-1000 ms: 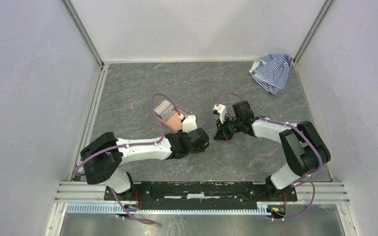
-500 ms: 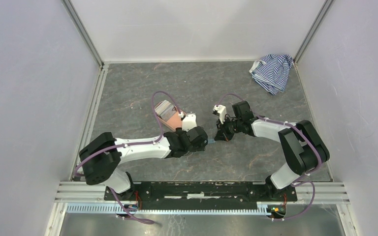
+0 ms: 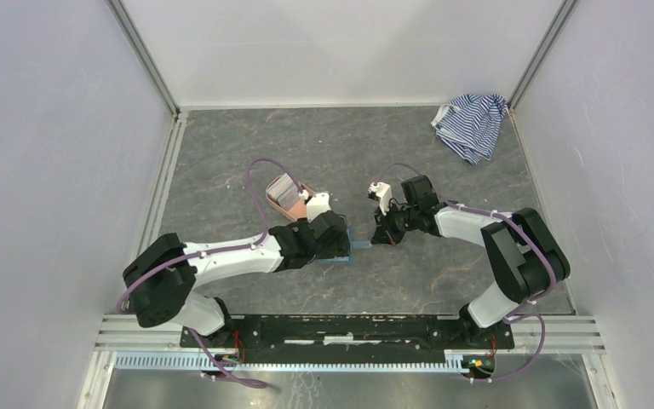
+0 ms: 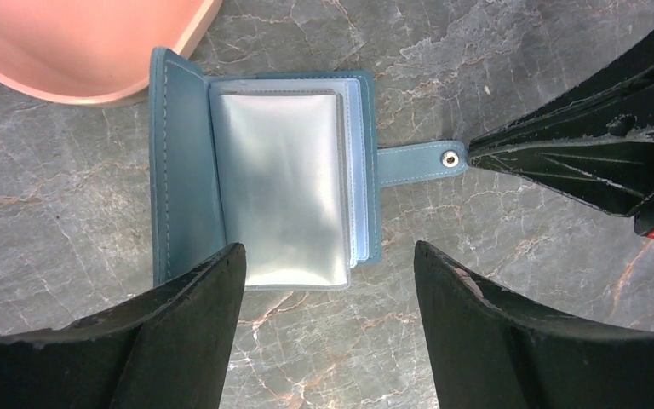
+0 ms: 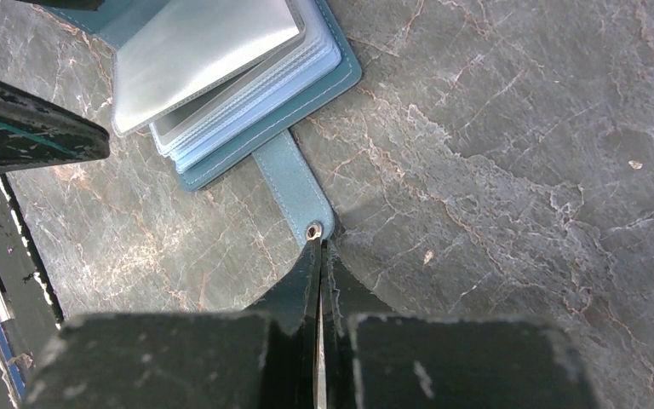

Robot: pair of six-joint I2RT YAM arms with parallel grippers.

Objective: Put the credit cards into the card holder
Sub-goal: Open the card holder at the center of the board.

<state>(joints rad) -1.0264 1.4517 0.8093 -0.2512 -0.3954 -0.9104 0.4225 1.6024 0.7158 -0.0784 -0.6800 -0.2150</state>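
The teal card holder (image 4: 264, 179) lies open on the marbled table, its clear sleeves (image 4: 285, 187) facing up and its snap tab (image 4: 417, 160) stretched to the right. My left gripper (image 4: 328, 256) hovers just over its near edge, open, with nothing between the fingers. My right gripper (image 5: 317, 243) is shut, and its tips touch the end of the snap tab (image 5: 298, 196) at the stud. From above, the card holder (image 3: 359, 247) mostly hides under the left wrist. The credit cards (image 3: 283, 187) lie stacked in the salmon-pink tray (image 3: 300, 210), behind the left gripper (image 3: 341, 243).
The pink tray's rim (image 4: 94, 60) lies just beyond the holder's far left corner. A blue-and-white striped cloth (image 3: 471, 123) is bunched in the far right corner. The two grippers stand close together at mid-table, with the right gripper (image 3: 379, 240) next to the holder.
My left gripper has opened wider and the left arm has drawn back to the left, baring more of the holder. The right arm has not moved.
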